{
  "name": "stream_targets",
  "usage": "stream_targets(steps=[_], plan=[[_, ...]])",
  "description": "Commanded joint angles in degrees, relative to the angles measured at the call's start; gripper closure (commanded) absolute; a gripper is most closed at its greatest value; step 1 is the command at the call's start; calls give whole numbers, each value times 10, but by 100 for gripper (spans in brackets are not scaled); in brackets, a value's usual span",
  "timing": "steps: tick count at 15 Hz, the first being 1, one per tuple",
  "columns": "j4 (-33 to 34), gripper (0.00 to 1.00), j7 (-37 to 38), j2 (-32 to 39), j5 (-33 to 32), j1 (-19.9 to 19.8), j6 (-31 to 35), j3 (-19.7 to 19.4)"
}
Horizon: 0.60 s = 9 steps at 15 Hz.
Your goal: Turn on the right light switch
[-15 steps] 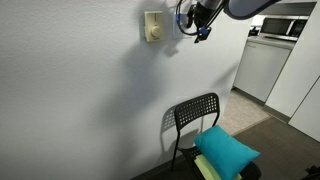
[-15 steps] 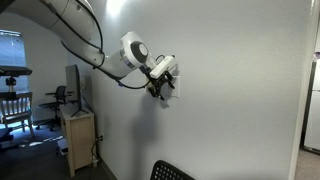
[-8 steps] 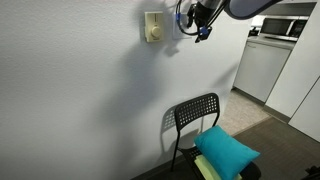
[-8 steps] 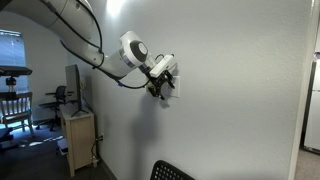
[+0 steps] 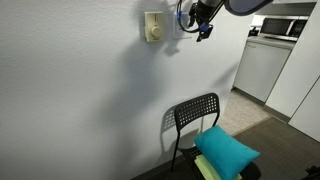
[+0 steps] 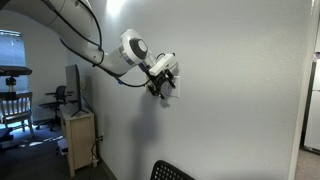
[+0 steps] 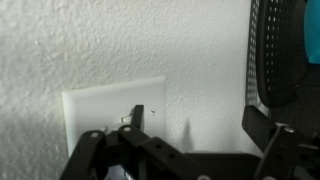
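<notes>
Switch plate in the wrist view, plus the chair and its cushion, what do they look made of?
The switch plate looks like smooth white plastic: flat, even face against the textured wall. The chair seems black painted metal, judging by its thin frame and perforated back. The cushion looks like soft teal fabric, plump with rounded corners.

A black metal chair [image 5: 195, 115] stands against the white textured wall [image 5: 90, 90], with a teal cushion [image 5: 226, 150] on its seat. Past the chair, pale floor [image 5: 262, 128] reaches a white appliance [image 5: 262, 68]. In an exterior view, a wooden cabinet [image 6: 78, 140] and a bright window [image 6: 10, 50] lie far beyond it.
</notes>
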Motion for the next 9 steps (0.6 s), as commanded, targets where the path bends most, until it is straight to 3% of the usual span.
stream_targets(steps=[1, 9], plan=[[6, 0, 18, -14, 16, 0, -45, -3], [-29, 0, 88, -82, 107, 11, -192, 24]])
